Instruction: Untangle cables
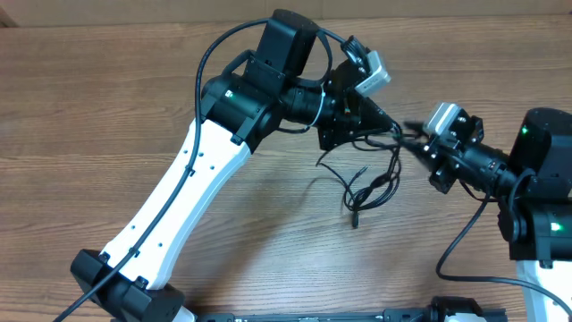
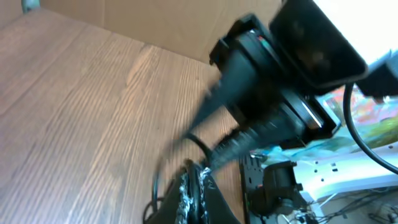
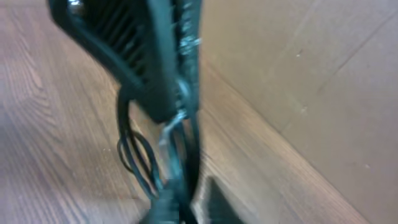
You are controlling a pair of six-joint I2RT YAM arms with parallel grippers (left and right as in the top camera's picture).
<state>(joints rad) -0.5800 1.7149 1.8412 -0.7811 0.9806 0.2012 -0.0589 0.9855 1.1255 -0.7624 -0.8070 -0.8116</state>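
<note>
The cables (image 1: 368, 183) are a bundle of thin black cords hanging in loops over the wooden table, with small plug ends near the bottom. My left gripper (image 1: 382, 120) is shut on the top of the bundle. In the left wrist view a cord runs up out of its taped jaws (image 2: 198, 194). My right gripper (image 1: 409, 134) meets it tip to tip from the right and is closing on a cord. In the blurred right wrist view the cables (image 3: 140, 155) loop down past its jaws (image 3: 186, 199).
The wooden table (image 1: 107, 107) spreads to the left and front. A cardboard wall (image 3: 311, 74) stands behind the table. A white power strip (image 2: 348, 171) and loose wires lie beyond the table edge. Thick black robot wires run along both arms.
</note>
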